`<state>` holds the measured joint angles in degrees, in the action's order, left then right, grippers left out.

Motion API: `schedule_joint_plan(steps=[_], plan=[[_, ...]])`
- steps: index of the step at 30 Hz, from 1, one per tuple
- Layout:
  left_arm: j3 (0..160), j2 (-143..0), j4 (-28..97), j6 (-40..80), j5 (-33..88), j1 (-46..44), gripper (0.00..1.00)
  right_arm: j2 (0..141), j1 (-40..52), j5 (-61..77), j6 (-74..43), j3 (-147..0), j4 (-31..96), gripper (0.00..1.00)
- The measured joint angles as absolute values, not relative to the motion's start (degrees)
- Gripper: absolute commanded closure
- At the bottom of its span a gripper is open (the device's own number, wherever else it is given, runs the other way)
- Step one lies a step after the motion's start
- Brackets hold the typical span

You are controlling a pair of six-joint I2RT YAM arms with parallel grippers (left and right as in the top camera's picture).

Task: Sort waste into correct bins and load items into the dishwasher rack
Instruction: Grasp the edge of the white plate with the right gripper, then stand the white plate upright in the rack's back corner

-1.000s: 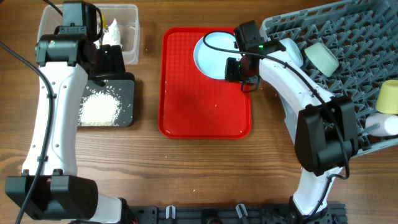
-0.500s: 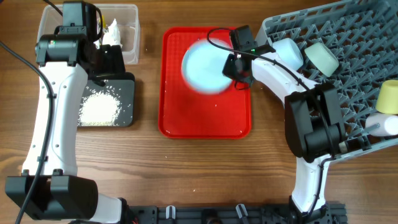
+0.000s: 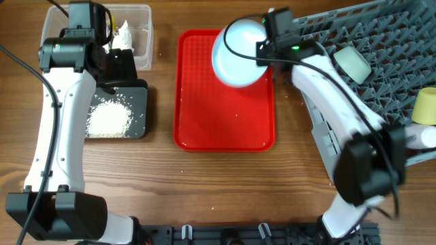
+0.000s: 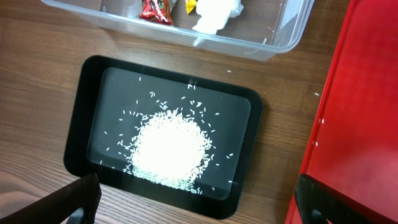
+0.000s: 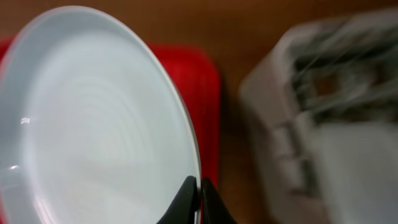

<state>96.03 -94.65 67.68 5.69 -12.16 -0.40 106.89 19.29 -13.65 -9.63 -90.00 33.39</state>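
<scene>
My right gripper [image 3: 261, 54] is shut on the rim of a pale blue plate [image 3: 237, 53] and holds it lifted and tilted over the far end of the red tray [image 3: 225, 116]. In the right wrist view the plate [image 5: 93, 118] fills the left side, its rim pinched by my right gripper [image 5: 199, 196]. The grey dishwasher rack [image 3: 381, 75] is to the right and holds cups. My left gripper [image 4: 193, 208] is open above the black tray of rice [image 4: 168, 143], beside the clear bin [image 3: 133, 30] of wrappers.
A white cup [image 3: 319, 56], a pale green cup [image 3: 352, 63] and a yellow cup [image 3: 426, 105] sit in the rack. A few rice grains lie on the red tray. Wooden table [image 3: 204, 184] surrounds everything.
My right gripper has lifted the plate off the red tray, tilted it and moved it toward the far right, closer to the rack. The left arm has not moved.
</scene>
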Motion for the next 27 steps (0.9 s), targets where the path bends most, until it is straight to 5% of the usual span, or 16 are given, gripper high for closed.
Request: schedule_joint_plan(steps=[7, 13, 20, 27], plan=[[96.01, -94.65, 67.64, 5.69, -12.16, -0.4, 0.0, 95.96, 16.91, -36.95, 9.52, -91.11, 17.26, 0.96], [96.01, -94.65, 67.66, 5.69, -12.16, -0.4, 0.0, 95.72, 1.37, -47.11, 26.35, -91.18, 10.0, 0.96], [96.01, -94.65, 67.66, 5.69, -12.16, -0.4, 0.0, 95.74, -11.99, -45.87, 38.65, -91.18, 10.0, 0.96], [96.01, -94.65, 67.66, 5.69, -12.16, -0.4, 0.0, 96.05, -14.15, -26.2, 59.88, -91.18, 10.39, 0.96]])
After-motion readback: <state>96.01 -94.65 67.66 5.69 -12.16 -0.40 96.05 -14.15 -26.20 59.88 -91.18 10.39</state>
